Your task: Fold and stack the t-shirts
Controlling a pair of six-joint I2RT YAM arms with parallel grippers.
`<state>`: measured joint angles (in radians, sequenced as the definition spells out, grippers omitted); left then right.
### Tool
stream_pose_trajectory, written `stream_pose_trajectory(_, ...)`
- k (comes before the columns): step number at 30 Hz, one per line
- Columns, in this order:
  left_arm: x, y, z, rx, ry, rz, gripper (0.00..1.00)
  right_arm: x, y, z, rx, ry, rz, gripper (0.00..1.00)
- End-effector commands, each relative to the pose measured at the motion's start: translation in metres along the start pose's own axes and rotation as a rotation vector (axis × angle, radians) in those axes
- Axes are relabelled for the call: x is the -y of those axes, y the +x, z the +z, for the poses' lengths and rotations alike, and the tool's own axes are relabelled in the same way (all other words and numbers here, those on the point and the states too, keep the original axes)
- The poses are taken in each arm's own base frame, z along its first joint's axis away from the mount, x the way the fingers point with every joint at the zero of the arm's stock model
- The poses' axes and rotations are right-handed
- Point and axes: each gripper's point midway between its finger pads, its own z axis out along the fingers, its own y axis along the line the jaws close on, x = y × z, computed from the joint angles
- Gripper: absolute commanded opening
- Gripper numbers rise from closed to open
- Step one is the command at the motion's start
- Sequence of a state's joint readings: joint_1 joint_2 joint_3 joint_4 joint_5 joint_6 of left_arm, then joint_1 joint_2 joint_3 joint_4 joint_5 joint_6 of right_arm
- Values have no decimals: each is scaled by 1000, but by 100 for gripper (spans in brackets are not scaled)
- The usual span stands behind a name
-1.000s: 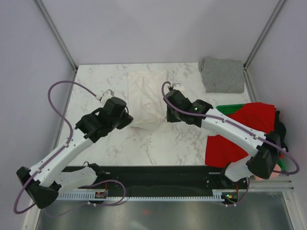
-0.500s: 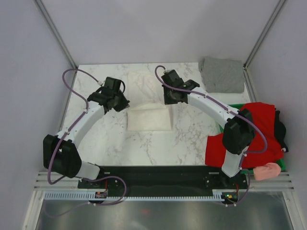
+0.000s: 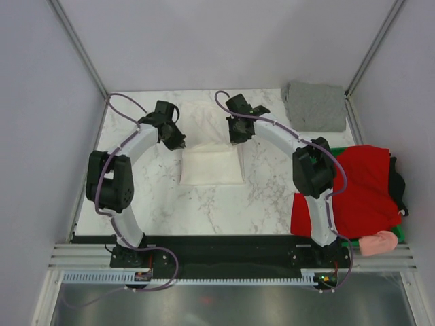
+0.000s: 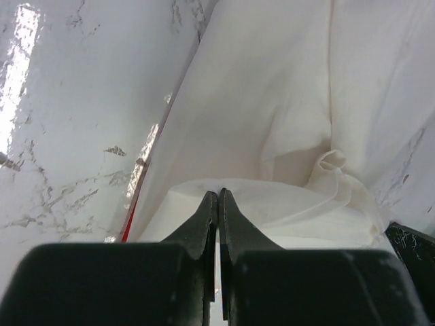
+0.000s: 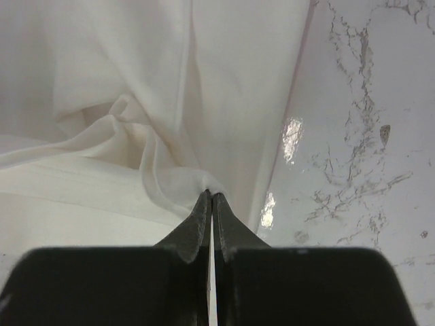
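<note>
A large white t-shirt [image 3: 211, 166] lies in the middle of the marble table, its near part a flat folded rectangle. My left gripper [image 3: 179, 144] is shut on a raised fold at the shirt's left edge [image 4: 272, 204], its tips [image 4: 218, 194] pinching the cloth. A thin red strip [image 4: 128, 229] shows under that edge. On the shirt's right edge [image 5: 149, 170], my right gripper [image 3: 236, 140] is shut on a bunched tuft, its tips [image 5: 211, 195] together. A grey folded t-shirt [image 3: 315, 105] sits at the far right corner. Red [image 3: 360, 190], black [image 3: 398, 185] and pink [image 3: 378, 242] shirts lie heaped at the right.
A green crate [image 3: 402, 233] shows under the heap of shirts at the right edge. Bare marble [image 3: 143, 197] lies left of and in front of the white shirt. Metal frame posts [image 3: 81, 51] stand at the far corners.
Both arms have moved a little farther back over the table, with the white shirt's edges in their jaws. The shirt's near part now lies as a rectangle.
</note>
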<state>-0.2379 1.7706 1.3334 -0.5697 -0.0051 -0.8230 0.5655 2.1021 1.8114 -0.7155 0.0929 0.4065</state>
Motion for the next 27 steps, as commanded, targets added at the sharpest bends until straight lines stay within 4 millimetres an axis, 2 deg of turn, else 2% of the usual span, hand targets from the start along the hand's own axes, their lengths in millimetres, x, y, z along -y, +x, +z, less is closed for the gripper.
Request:
stream_pose_trajectory(1, 18, -23, 11, 3, 60, -2, 4, 10, -27, 9, 29, 2, 5, 4)
stream_pose_trajectory(2, 12, -25, 25, -19, 46, -39, 9, 18, -24, 22, 0, 29, 12, 17)
stream_pose_trajectory(3, 29, -38, 22, -24, 110, -48, 17, 25, -48, 18, 40, 33, 43, 30)
stream_pose_trajectory(4, 35, -44, 25, -43, 129, -49, 32, 31, -57, 19, 46, 39, 59, 45)
stream_pose_trajectory(5, 39, -55, 26, -56, 149, -56, 64, 39, -56, 26, 17, 53, 80, 66)
stream_pose_trajectory(6, 58, -75, 26, -47, 191, -57, 71, 47, -86, 12, 79, 41, 115, 71)
stream_pose_trajectory(7, 56, -76, 19, -85, 166, -71, 73, 50, -96, 6, 94, 33, 129, 74)
stream_pose_trajectory(8, 60, -87, 13, -70, 173, -71, 78, 54, -105, -7, 109, 27, 141, 75)
stream_pose_trajectory(9, 73, -102, -7, -28, 209, -60, 79, 53, -115, -21, 138, 9, 144, 75)
stream_pose_trajectory(10, 76, -106, -17, -7, 217, -49, 79, 52, -116, -31, 150, -3, 136, 75)
stream_pose_trajectory(11, 77, -109, -29, 17, 227, -43, 79, 46, -128, -64, 215, -35, 127, 75)
stream_pose_trajectory(12, 71, -103, -32, 12, 215, -41, 79, 46, -101, -57, 154, -32, 118, 75)
stream_pose_trajectory(13, 72, -104, -55, 45, 233, -29, 79, 39, -91, -63, 153, -62, 110, 74)
stream_pose_trajectory(14, 70, -99, -60, 51, 234, -12, 76, 28, -102, -96, 253, -108, 102, 73)
stream_pose_trajectory(15, 56, -81, -54, 21, 201, -6, 76, 16, -56, -79, 164, -130, 72, 72)
stream_pose_trajectory(16, 56, -78, -74, 53, 224, 11, 75, 7, -44, -82, 159, -155, 73, 72)
stream_pose_trajectory(17, 56, -69, -77, 54, 234, 28, 73, -8, -39, -92, 178, -214, 68, 70)
stream_pose_trajectory(18, 37, -46, -69, 13, 205, 28, 73, -21, -9, -83, 113, -242, 47, 69)
stream_pose_trajectory(19, 33, -36, -74, 5, 215, 35, 72, -30, 1, -81, 90, -267, 49, 69)
stream_pose_trajectory(20, 32, -29, -97, 35, 256, 49, 72, -41, 10, -78, 75, -303, 41, 67)
stream_pose_trajectory(21, 14, -7, -90, 3, 237, 50, 71, -48, 24, -70, 42, -313, 28, 67)
stream_pose_trajectory(22, 7, 2, -94, 3, 242, 53, 71, -51, 28, -67, 29, -318, 30, 67)
stream_pose_trajectory(23, -7, 18, -107, 14, 254, 57, 71, -56, 37, -57, -5, -328, 27, 66)
stream_pose_trajectory(24, -13, 25, -113, 18, 264, 63, 71, -60, 37, -53, -14, -340, 30, 66)
stream_pose_trajectory(25, -16, 28, -134, 65, 299, 80, 71, -60, 44, -39, -51, -333, 38, 66)
stream_pose_trajectory(26, -29, 42, -131, 48, 284, 83, 71, -65, 40, -37, -49, -349, 37, 65)
stream_pose_trajectory(27, -34, 49, -138, 52, 295, 87, 71, -67, 41, -31, -59, -351, 36, 65)
